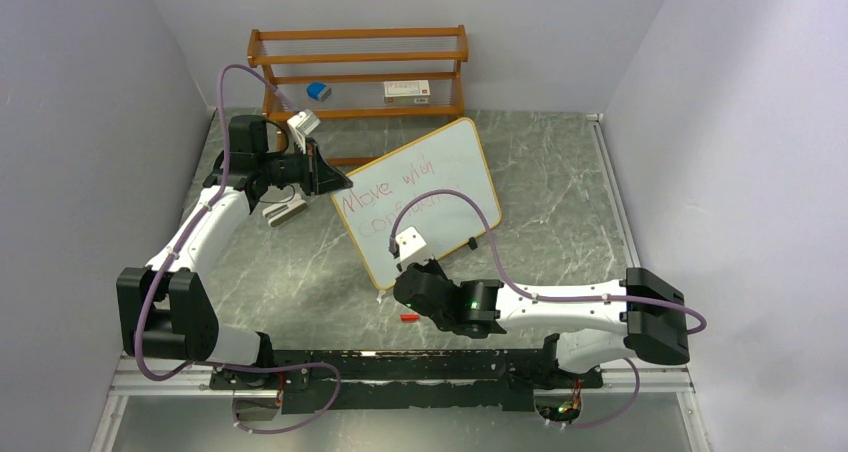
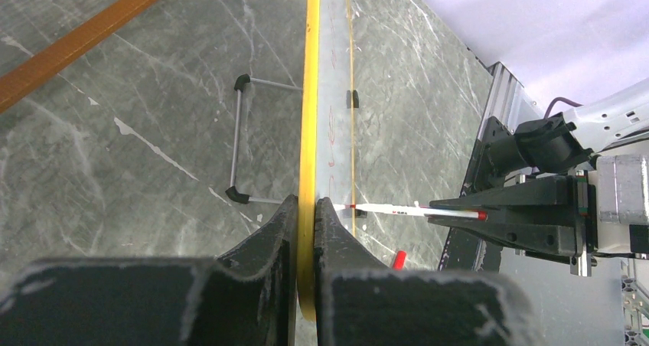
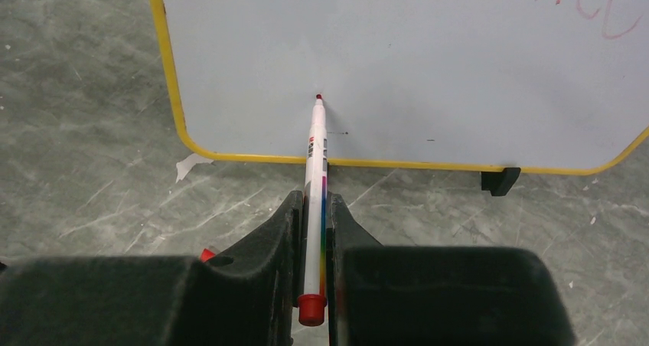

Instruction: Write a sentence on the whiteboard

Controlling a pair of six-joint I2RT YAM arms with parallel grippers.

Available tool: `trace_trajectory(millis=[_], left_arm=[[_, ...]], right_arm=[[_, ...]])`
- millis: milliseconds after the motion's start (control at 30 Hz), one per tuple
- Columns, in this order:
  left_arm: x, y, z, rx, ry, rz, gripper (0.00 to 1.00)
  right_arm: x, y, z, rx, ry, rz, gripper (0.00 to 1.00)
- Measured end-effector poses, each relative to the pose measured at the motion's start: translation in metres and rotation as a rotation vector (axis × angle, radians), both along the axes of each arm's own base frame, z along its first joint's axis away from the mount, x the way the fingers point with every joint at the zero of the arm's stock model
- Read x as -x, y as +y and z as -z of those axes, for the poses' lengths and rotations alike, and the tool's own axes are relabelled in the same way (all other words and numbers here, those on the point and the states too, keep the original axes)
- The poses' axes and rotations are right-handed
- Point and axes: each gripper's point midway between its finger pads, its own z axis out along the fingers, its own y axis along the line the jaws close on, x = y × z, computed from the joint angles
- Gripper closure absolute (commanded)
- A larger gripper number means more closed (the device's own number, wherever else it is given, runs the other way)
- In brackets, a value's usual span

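The whiteboard (image 1: 455,167) (image 2: 308,93) (image 3: 421,70): a large, near-square white panel with rounded corners and a thin yellow frame. It stands propped at mid-table on small black feet (image 3: 500,181) and a grey wire stand (image 2: 239,139), and is turned at an angle to the table edges.

Writing: we read "Move with" in red on the top line. A second red line begins "Con"; the rest is crossed by a cable and we cannot read it.

Left hand (image 1: 335,180) (image 2: 306,208): pressed together on the yellow frame at the board's upper left corner, one finger on each face.

Right hand (image 1: 415,277) (image 3: 314,200): pinching a white marker with a rainbow stripe, red tip and red end plug (image 3: 315,155) (image 2: 390,208). The tip rests at the board's face low down, near its bottom corner. The print on the barrel is too small to read.

Also listed:
- A small red piece (image 1: 408,317) (image 2: 398,258) lies on the grey marbled table (image 1: 560,172), just beside the right hand.
- A scrap of white tape (image 3: 187,164) lies by the board's lower corner.
- A brown wooden slatted rack (image 1: 360,57) stands against the far wall. It holds a small blue item (image 1: 318,91) and a white box with a red label (image 1: 406,90), which we cannot read.

Edges and room: the left hand sits between the rack's lower rail and the board's corner, close to both. A broad stretch of table lies between the board's right edge and the right wall.
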Motion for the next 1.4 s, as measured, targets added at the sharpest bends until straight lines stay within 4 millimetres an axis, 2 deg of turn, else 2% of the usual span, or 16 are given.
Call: trace_trajectory(millis=[600,1033,1400], left_arm=[[0.000,0.000,0.000,0.000,0.000,0.000,0.95],[0.000,0.000,0.000,0.000,0.000,0.000,0.95],[0.000,0.000,0.000,-0.001,-0.001,-0.001,0.95]], right_arm=[[0.001,0.000,0.001,0.004,0.004,-0.003,1.00],[-0.009,0.010,-0.017,-0.016,-0.058,-0.006,1.00],[-0.011,0.011,-0.018,-0.012,-0.061,-0.006,1.00]])
